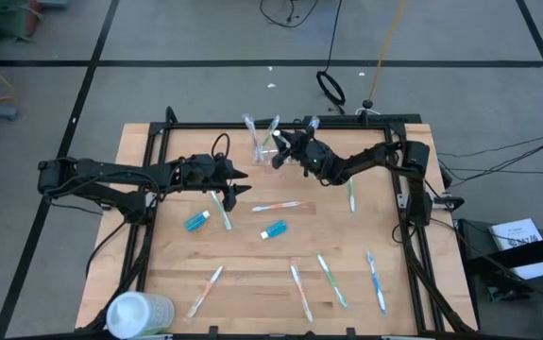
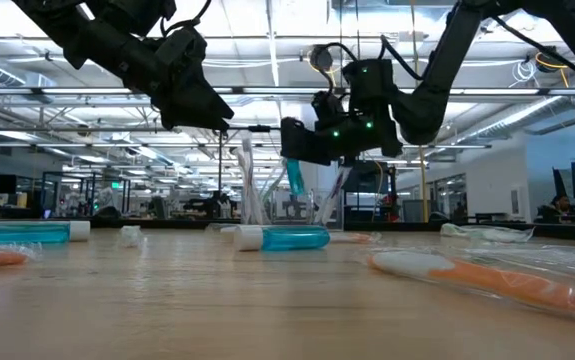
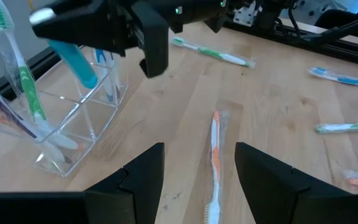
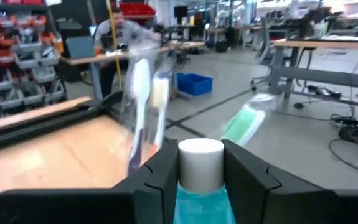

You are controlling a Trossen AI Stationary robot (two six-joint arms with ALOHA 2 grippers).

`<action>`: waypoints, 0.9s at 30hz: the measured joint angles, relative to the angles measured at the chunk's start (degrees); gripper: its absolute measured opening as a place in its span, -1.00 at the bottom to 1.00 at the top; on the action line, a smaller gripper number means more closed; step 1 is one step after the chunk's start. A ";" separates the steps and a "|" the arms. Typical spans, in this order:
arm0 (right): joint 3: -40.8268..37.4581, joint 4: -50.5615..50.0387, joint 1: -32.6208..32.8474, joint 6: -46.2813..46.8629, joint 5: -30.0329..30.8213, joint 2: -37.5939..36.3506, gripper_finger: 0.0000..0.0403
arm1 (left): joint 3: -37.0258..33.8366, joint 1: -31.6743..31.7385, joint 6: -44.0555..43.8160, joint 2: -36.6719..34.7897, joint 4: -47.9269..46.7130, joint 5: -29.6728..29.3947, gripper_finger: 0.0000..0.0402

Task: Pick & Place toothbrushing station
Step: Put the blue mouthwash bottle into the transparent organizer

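Observation:
The clear cup (image 1: pixel 263 149) stands at the table's far middle with several toothbrushes upright in it; it also shows in the left wrist view (image 3: pixel 85 124). My right gripper (image 1: pixel 280 154) hangs just right of and above the cup, shut on a blue toothpaste tube (image 3: pixel 76 62). My left gripper (image 1: pixel 243 183) is open and empty, hovering left of and nearer than the cup, over an orange toothbrush (image 3: pixel 215 155) that lies flat. Two more blue tubes (image 1: pixel 196 221) (image 1: pixel 273 229) lie on the table. My right gripper pinches the tube between its two fingers just below the white cap (image 4: pixel 200 163). The tube is lifted clear of the table. Its blue body (image 2: pixel 295 178) slants down below the fingers, over the cup's rim. I cannot tell whether its lower end is inside the cup.
Several toothbrushes lie loose on the table: near the middle (image 1: pixel 278 205), at the right (image 1: pixel 350 195), and along the near side (image 1: pixel 205 290) (image 1: pixel 332 280) (image 1: pixel 376 280). A larger whitish round container (image 1: pixel 139 314) sits at the near left corner. A black frame (image 1: pixel 413 189) rims the table.

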 joint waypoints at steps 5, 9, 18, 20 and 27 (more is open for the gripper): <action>0.00 -1.58 -0.53 0.11 -0.13 0.07 -0.51 | -0.01 0.00 -0.25 0.00 0.00 0.06 0.01; 0.02 -5.41 -1.39 0.37 -3.06 0.02 -0.49 | 0.00 -0.02 -0.41 0.00 0.00 0.07 0.01; 0.00 -9.03 -2.25 3.59 -6.14 0.02 -0.27 | -0.01 -0.02 -0.22 0.02 -0.02 0.07 0.01; 0.00 -8.93 -2.23 3.48 -6.17 0.02 -0.23 | 0.00 -0.02 -0.22 0.02 -0.02 0.07 0.01; -0.02 -9.00 -1.72 2.78 -6.19 -1.71 -0.13 | -0.01 -0.02 -0.16 0.02 -0.02 0.07 0.01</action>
